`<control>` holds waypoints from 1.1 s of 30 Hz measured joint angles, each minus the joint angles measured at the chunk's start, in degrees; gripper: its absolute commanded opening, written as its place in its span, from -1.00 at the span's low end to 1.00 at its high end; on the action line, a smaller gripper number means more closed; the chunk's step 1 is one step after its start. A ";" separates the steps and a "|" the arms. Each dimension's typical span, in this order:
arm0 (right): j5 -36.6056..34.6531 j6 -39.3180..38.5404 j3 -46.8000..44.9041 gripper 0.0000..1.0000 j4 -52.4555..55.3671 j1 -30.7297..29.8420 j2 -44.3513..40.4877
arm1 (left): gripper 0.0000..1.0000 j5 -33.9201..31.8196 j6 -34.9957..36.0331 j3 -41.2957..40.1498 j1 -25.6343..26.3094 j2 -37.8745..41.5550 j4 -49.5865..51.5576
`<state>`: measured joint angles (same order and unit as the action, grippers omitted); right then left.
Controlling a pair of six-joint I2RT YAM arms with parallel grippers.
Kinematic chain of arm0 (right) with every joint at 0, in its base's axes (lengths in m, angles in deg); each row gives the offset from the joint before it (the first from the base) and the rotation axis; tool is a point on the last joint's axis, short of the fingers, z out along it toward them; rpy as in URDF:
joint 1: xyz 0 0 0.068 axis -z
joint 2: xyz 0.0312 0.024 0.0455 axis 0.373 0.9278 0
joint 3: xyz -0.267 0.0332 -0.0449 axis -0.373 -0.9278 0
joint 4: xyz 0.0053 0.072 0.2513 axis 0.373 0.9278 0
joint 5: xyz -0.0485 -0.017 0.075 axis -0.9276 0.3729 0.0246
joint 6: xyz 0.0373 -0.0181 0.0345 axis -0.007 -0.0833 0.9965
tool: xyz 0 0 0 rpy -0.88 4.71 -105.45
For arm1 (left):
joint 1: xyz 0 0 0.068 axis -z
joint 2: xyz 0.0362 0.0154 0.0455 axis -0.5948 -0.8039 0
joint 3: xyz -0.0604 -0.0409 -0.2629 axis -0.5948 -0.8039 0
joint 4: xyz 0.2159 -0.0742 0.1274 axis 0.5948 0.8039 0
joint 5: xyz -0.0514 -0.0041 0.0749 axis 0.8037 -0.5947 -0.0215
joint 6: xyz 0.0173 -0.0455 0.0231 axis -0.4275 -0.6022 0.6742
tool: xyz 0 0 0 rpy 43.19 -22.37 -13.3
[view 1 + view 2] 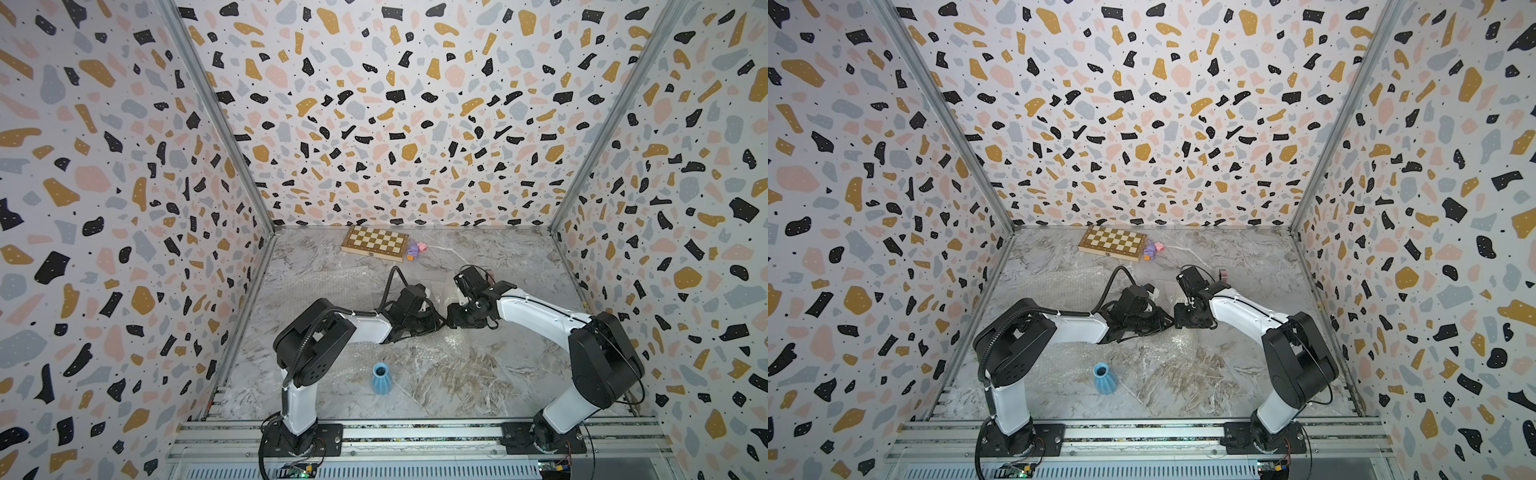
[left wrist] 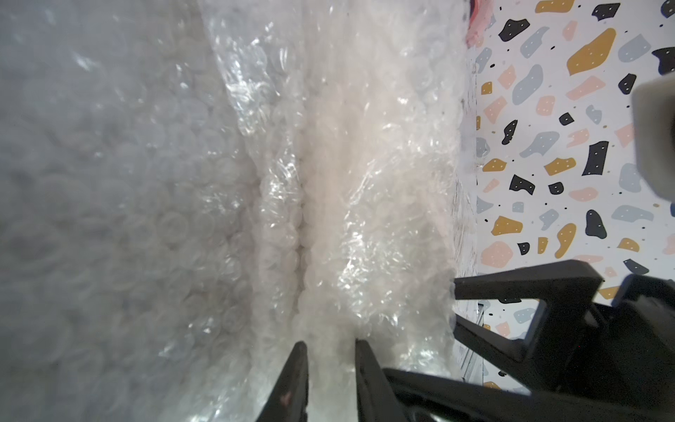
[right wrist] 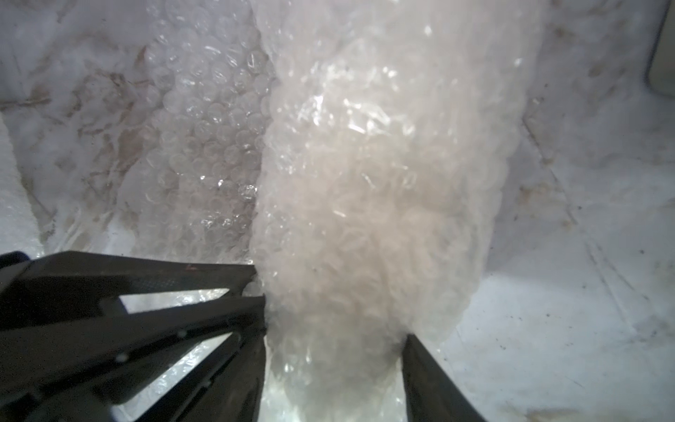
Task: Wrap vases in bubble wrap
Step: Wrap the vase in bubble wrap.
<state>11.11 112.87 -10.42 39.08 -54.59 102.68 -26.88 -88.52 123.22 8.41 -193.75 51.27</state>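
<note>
While the light blue vase [image 1: 381,378] is standing bare and upright near the front of the surface [image 1: 478,386], both top views are showing the left arm [image 1: 365,328] and the right arm [image 1: 536,311] meeting over a sheet of bubble wrap [image 1: 1177,345] at mid-surface. In the left wrist view, the left gripper [image 2: 328,345] is pinching a raised ridge of the wrap, its jaws nearly together with film between them. In the right wrist view, the right gripper [image 3: 334,321] is straddling the cream vase [image 3: 365,219], which is showing pale through its swathing. The jaws are standing wide and touching either flank, and whether they are pressing cannot be told. The step in hand appears to be closing the first wrap. The next move is calling for the loose edge to be drawn over while the bundle is kept from rolling. The blue vase is waiting unwrapped.
</note>
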 measured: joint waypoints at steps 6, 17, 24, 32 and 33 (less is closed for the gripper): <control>5.22 -0.11 -2.38 0.49 -0.70 3.80 -4.48 | -0.59 -0.31 -0.37 -0.07 0.04 -1.46 -0.11; 25.33 -2.69 -17.35 0.60 -11.96 19.54 -12.24 | -0.61 -1.01 -0.33 -0.37 0.28 -2.38 0.07; 30.73 -3.13 -18.95 0.53 -19.98 18.91 -7.26 | -0.62 -1.44 -0.35 0.07 0.98 -2.97 -0.17; 29.88 -2.91 -18.97 0.26 -24.83 16.68 -3.41 | -0.62 -1.64 -0.57 1.40 2.16 -4.37 -0.94; 29.70 -2.78 -18.95 0.19 -25.05 16.48 -3.17 | -0.62 -1.70 -0.74 1.40 2.19 -4.46 -1.03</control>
<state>40.81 110.09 -29.37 14.04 -38.11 99.51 -28.59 -89.27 124.62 10.59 -198.21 50.25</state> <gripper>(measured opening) 0.642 0.193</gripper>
